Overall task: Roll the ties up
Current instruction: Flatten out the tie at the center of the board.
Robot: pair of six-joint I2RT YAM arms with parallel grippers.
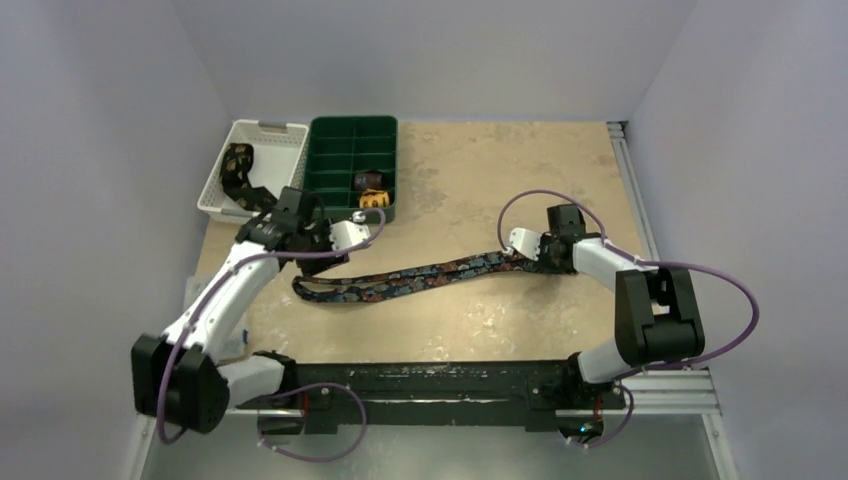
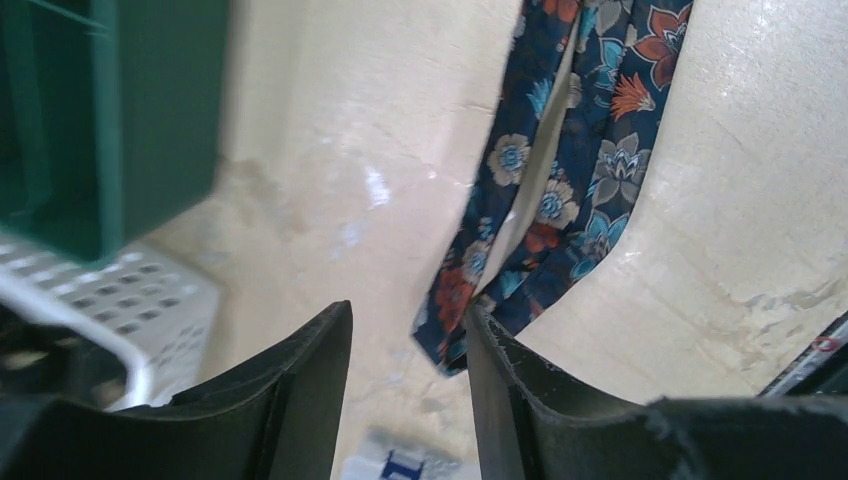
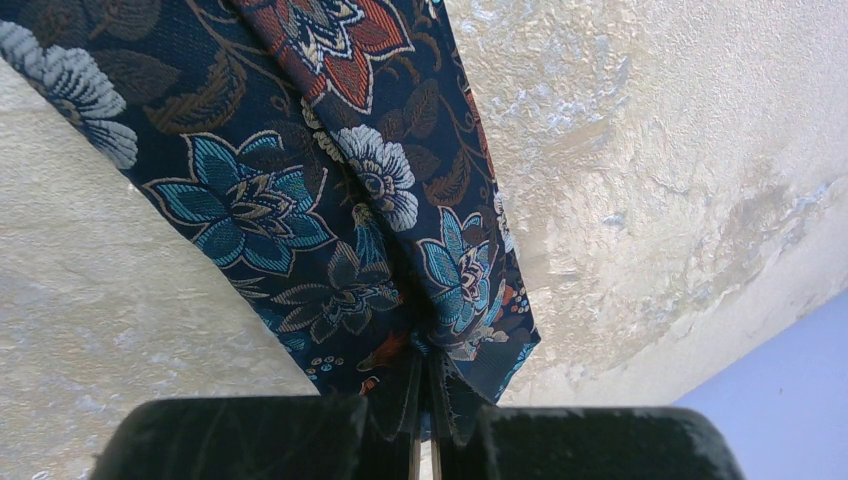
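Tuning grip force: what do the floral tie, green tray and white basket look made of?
Floral tie: probably woven jacquard fabric, slight sheen, threaded flowers, soft folds. Green tray: seemingly moulded plastic, smooth, rigid dividers. White basket: likely plastic too, walls perforated in a grid.

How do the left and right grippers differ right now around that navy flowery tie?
The left gripper is open, with table and part of the tie showing between its fingers; the right gripper is shut on the tie. The left gripper sits at the tie's doubled end near the green tray; the right gripper holds the opposite end. Both have black fingers, but only the right gripper sits low over the table.
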